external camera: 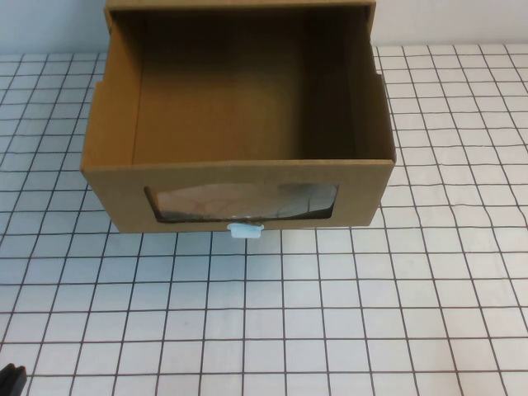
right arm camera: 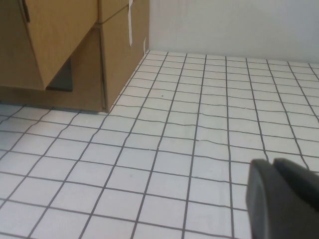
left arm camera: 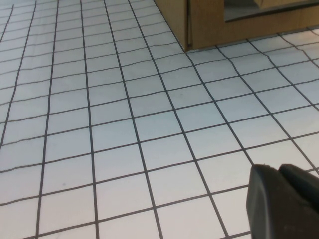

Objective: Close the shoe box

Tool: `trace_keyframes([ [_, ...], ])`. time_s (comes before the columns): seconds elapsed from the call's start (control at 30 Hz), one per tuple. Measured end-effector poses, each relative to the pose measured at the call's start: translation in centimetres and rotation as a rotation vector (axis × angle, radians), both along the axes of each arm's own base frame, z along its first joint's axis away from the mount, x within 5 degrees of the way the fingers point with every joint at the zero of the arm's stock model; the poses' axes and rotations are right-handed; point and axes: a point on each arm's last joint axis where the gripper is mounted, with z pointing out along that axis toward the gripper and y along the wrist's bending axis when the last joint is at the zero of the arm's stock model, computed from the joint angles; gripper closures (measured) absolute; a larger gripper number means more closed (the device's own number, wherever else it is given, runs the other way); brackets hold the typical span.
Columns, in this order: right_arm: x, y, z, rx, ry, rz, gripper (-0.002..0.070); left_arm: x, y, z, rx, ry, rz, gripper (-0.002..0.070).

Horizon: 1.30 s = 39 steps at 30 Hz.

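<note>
The shoe box [external camera: 239,177] stands at the back middle of the table in the high view, brown cardboard with its drawer pulled out toward me and empty inside. Its front has a clear window [external camera: 241,202] and a white pull tab [external camera: 246,230] on the lower edge. A corner of the box shows in the left wrist view [left arm camera: 234,25] and its side in the right wrist view [right arm camera: 60,45]. My left gripper [left arm camera: 277,172] is shut and empty, low over the table well in front of the box; a bit of it shows at the high view's bottom left [external camera: 11,379]. My right gripper [right arm camera: 271,164] is shut and empty, off to the box's right.
The table [external camera: 330,313] is a white surface with a black grid. A pale wall [right arm camera: 234,25] rises behind the box. The box's outer sleeve [right arm camera: 124,55] stands against that wall.
</note>
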Motion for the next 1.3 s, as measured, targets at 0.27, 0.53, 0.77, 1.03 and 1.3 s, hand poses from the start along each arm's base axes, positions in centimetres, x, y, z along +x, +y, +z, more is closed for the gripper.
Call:
trace_keyframes([
  [0.27,0.0,0.0,0.0,0.000,0.000,0.000,0.0691,0.0,0.0,0.0,0.000,0.000,0.000,0.0677],
  [0.53,0.0,0.0,0.0,0.000,0.000,0.000,0.0691,0.0,0.0,0.0,0.002,-0.001,0.000,0.0678],
  [0.77,0.0,0.0,0.0,0.000,0.000,0.000,0.0691,0.0,0.0,0.0,0.002,-0.001,0.000,0.0677],
  [1.03,0.1,-0.2,0.2,0.020,-0.020,-0.022,0.0691,0.3,-0.1,1.5,-0.044,-0.163,-0.004,0.0677],
  [1.3,0.2,-2.1,1.7,0.105,-0.181,-0.231,0.0691,-0.4,0.0,6.6,-0.181,-0.722,-0.014,0.0678],
])
